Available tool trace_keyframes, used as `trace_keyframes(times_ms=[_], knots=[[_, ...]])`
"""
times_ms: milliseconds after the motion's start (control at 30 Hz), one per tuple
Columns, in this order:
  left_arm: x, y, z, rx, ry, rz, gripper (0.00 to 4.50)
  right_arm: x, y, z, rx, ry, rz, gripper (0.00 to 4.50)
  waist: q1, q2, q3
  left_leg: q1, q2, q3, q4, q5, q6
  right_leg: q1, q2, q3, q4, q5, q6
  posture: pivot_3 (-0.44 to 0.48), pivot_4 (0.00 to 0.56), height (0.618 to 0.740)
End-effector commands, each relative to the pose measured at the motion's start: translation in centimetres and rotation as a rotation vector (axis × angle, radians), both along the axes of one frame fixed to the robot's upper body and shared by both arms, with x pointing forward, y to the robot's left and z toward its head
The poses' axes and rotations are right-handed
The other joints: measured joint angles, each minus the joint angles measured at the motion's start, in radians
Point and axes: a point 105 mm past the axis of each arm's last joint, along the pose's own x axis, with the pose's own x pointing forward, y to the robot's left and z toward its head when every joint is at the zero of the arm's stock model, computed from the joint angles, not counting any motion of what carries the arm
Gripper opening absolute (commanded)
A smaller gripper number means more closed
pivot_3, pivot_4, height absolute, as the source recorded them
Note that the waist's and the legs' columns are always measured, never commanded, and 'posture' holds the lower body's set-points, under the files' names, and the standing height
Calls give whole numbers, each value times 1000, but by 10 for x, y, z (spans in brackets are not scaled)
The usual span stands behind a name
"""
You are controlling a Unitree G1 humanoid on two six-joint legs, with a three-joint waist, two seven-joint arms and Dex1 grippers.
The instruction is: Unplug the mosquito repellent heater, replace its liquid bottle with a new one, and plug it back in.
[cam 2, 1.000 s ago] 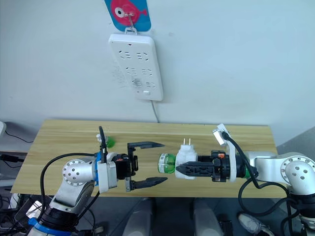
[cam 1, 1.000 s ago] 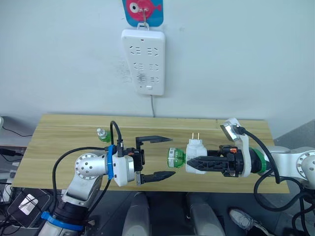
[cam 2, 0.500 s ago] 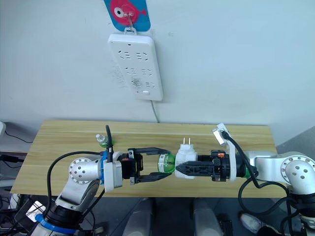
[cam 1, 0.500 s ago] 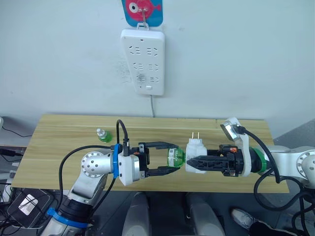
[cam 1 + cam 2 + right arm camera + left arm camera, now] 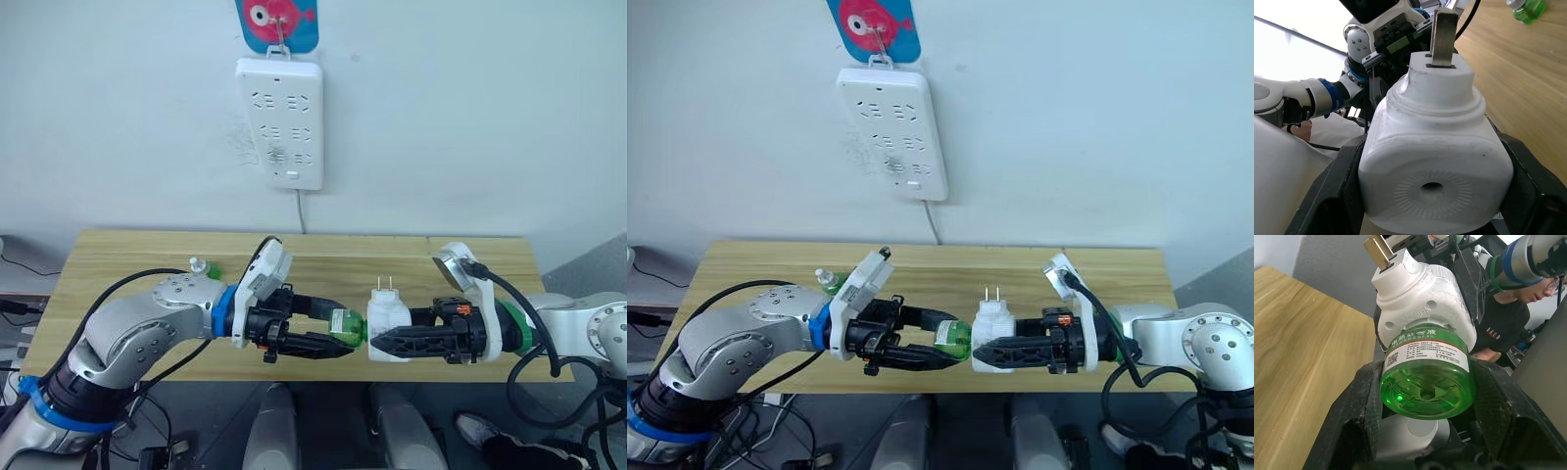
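Observation:
The white mosquito repellent heater (image 5: 389, 313) is held in the air over the table's front edge, prongs up, with my right gripper (image 5: 384, 331) shut on its body. Its liquid bottle (image 5: 342, 326), green and translucent, sticks out of the heater's side toward my left arm. My left gripper (image 5: 340, 331) is shut on that bottle, one finger on each side (image 5: 1425, 377). The new one (image 5: 204, 267), a small green bottle with a whitish cap, stands on the table behind my left forearm. The right wrist view looks onto the heater's vent hole (image 5: 1433, 187).
A long white power strip (image 5: 279, 122) hangs on the wall above the wooden table (image 5: 127, 257), under a blue and pink fish hanger (image 5: 277, 20). A person in a dark shirt (image 5: 1511, 320) shows past the table in the left wrist view.
My left gripper has moved right, turned, and gone from open beside the bottle to shut on it. The right gripper still holds the heater in about the same spot.

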Motion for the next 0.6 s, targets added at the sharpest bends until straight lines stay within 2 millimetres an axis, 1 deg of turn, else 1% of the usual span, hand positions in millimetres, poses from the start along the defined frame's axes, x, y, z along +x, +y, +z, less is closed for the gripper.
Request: trace_keyframes(times_ms=[33,133,167,200,233,333,367,433,500,600], knots=[[7,3,-1,28,-82,58,3068,-6,-1,7,17,-19,29,3061,-1,0,0,0,0,0,0,0,0,0,0,0,0,0,0,28,293,740],[6,7,-13,55,-345,54,3931,-2,-4,9,26,-9,1,3061,0,0,0,0,0,1,0,0,0,0,0,1,-1,0,0,28,293,740],[5,8,-16,54,-413,47,4281,-1,-5,9,28,-7,-5,3061,0,0,0,0,0,1,0,0,0,0,0,1,-1,0,0,28,293,740],[7,10,-17,46,-464,64,4500,-1,-6,10,28,-7,-9,3061,0,0,0,0,0,1,-1,0,0,0,0,1,-1,0,0,28,293,740],[9,12,-21,40,-555,78,4500,-1,-6,10,28,-7,-13,3061,2,0,0,0,0,1,0,0,0,0,0,1,-1,0,0,28,293,740],[15,16,-26,12,-727,136,4500,0,-7,10,24,-11,-16,3061,6,0,0,0,0,1,0,0,0,0,-1,1,-2,0,0,26,298,740],[14,15,-24,-25,-806,132,4500,0,-7,9,21,-12,-14,3061,7,0,0,0,0,2,0,0,0,0,-1,2,-2,0,0,24,299,740],[10,9,-13,-123,-985,134,4500,-2,-5,8,13,-18,-5,3061,11,0,0,0,0,2,1,0,0,0,-1,2,-2,0,0,22,303,740],[6,5,-13,-160,-1054,115,4500,-3,-4,8,14,-19,0,3061,18,0,0,-1,0,2,1,0,0,0,-1,2,-3,0,0,22,304,740],[4,-2,-10,-218,-1080,100,4500,-5,-1,9,22,-20,10,3061,21,0,0,-1,0,2,1,0,0,0,-1,2,-4,0,0,22,305,740]])
